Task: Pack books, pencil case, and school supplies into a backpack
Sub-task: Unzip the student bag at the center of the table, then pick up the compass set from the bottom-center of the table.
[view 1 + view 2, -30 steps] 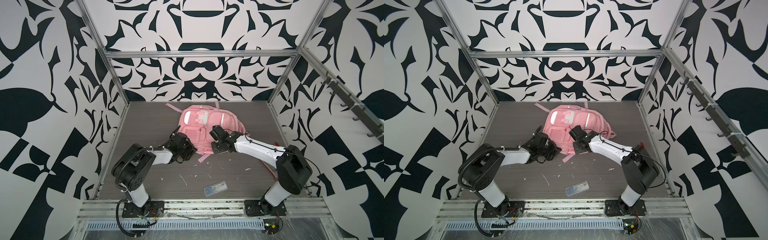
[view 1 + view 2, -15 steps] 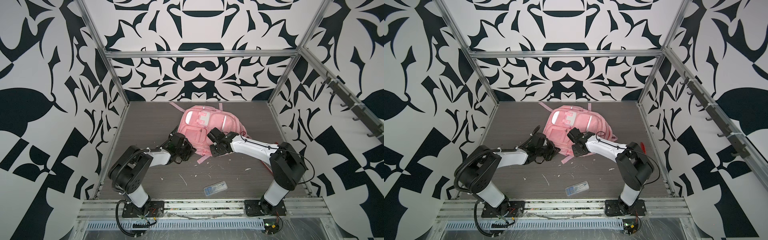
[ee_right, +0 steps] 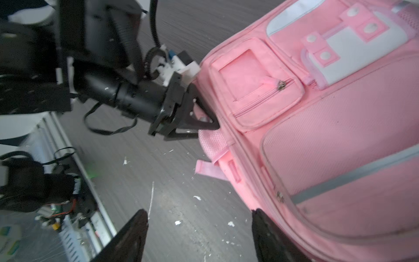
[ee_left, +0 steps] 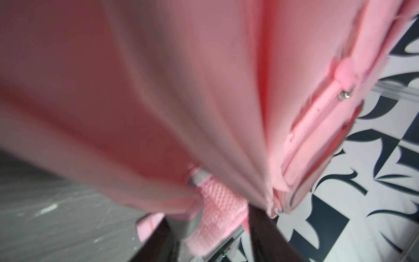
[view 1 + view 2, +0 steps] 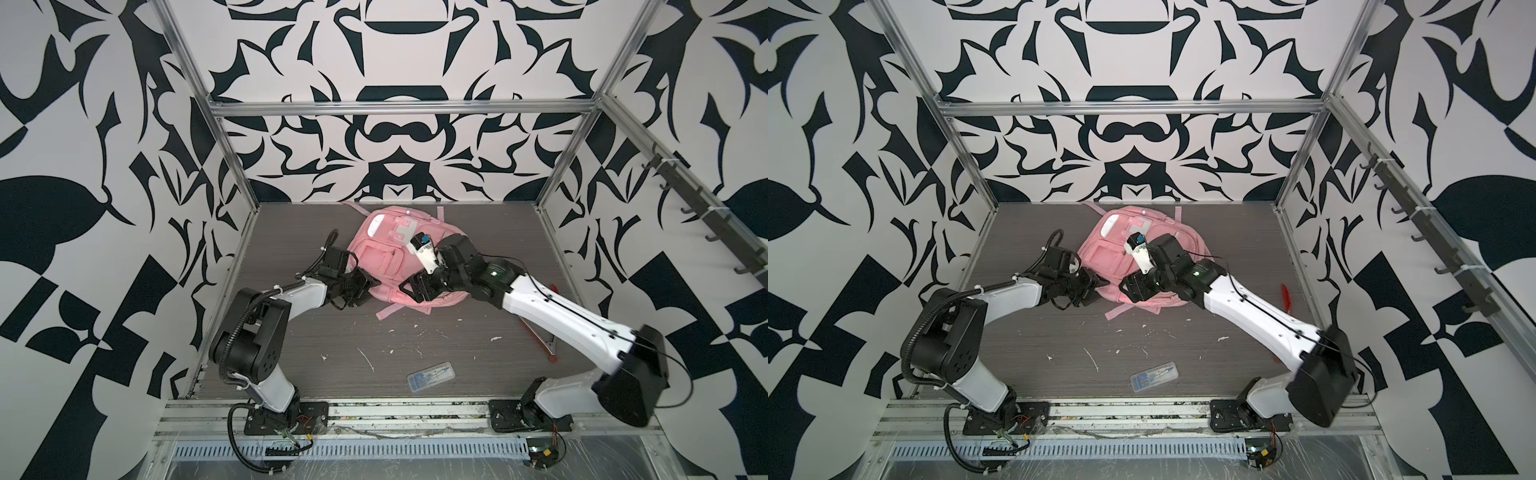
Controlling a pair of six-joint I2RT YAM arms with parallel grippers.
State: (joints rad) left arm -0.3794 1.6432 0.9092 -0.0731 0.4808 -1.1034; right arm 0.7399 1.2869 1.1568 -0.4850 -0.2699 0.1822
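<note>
Grip released: left gripper (image 5: pixel 368 289) and right gripper (image 5: pixel 411 291) now gape at the lower edge of the large pink fabric backpack (image 5: pixel 384 257). Grey wood-grain tabletop (image 5: pixel 457 353) lies open below.

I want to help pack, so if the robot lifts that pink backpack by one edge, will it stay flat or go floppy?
Probably floppy: the backpack is soft fabric that bunches into folds in the left wrist view. It likely sags rather than staying flat, and its loose strap would probably dangle.
</note>
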